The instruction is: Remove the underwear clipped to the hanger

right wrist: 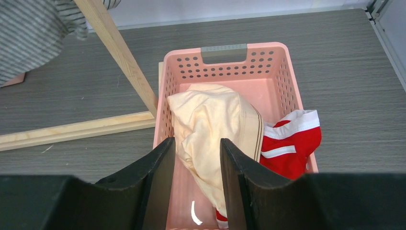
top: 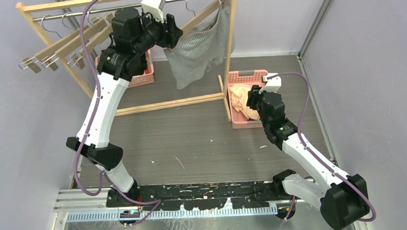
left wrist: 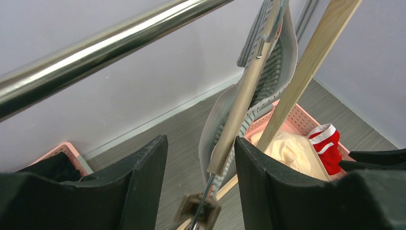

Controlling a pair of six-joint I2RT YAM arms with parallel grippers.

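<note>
My left pincer [left wrist: 200,143] is spread open at the hanger [left wrist: 239,110] by the counter's [top: 192,141] far edge, my right pincer [right wrist: 197,142] is released over the pink basket [right wrist: 224,50], and the 1 grey striped pair [top: 196,51] hanging there looks light and limp, so I'd pinch cloth near its clipped edge.

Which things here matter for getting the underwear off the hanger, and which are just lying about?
Job: grey striped underwear, its wooden hanger, left gripper, right pink basket.
Lying about: empty hangers, black clothes, cream underwear, red underwear, left pink basket.
</note>
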